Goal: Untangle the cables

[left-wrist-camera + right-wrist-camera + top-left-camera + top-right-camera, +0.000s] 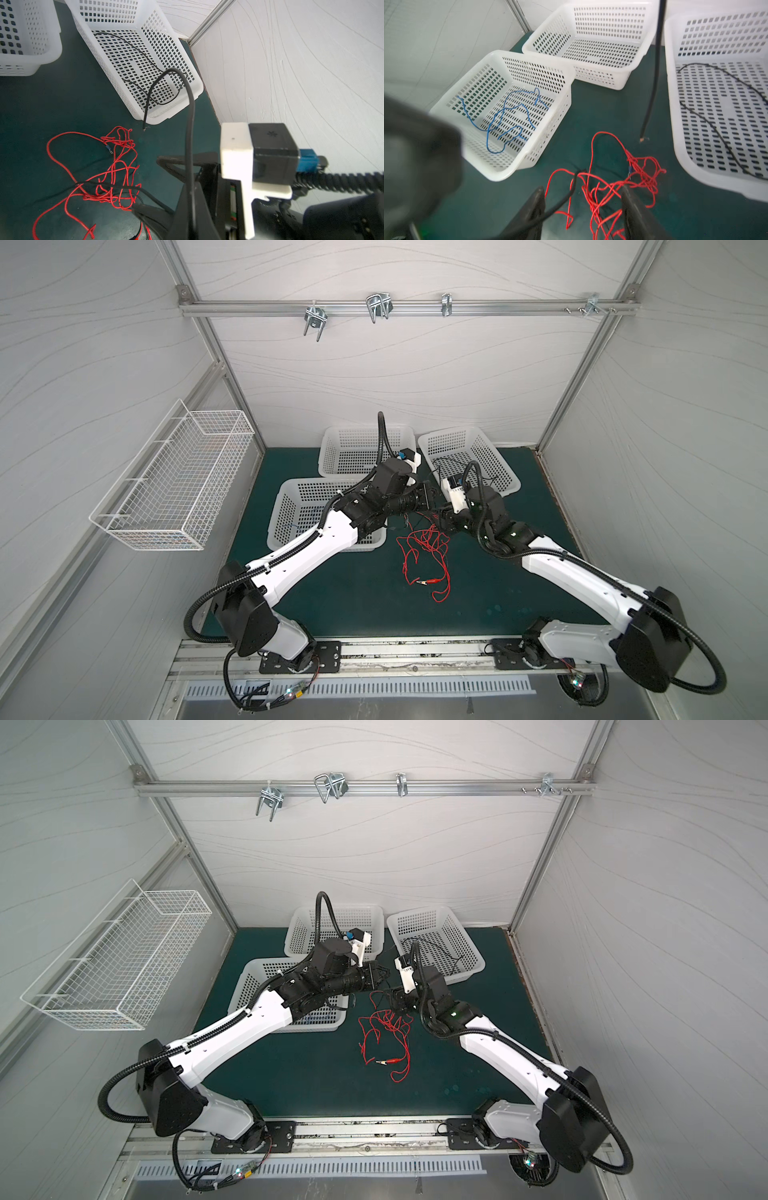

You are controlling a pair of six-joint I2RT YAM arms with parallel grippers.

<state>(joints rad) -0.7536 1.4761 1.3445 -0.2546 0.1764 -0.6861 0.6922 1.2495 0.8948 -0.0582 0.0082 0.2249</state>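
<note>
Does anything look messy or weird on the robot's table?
Yes. The red cables lie in a knotted heap on the green mat. The black cable pinched in the left gripper arches up, and its bare, frayed tip dangles.

We call this a lab test cell (boxed in). We see white panels (395,377) on aluminium framing (407,306), a green mat (353,593).
</note>
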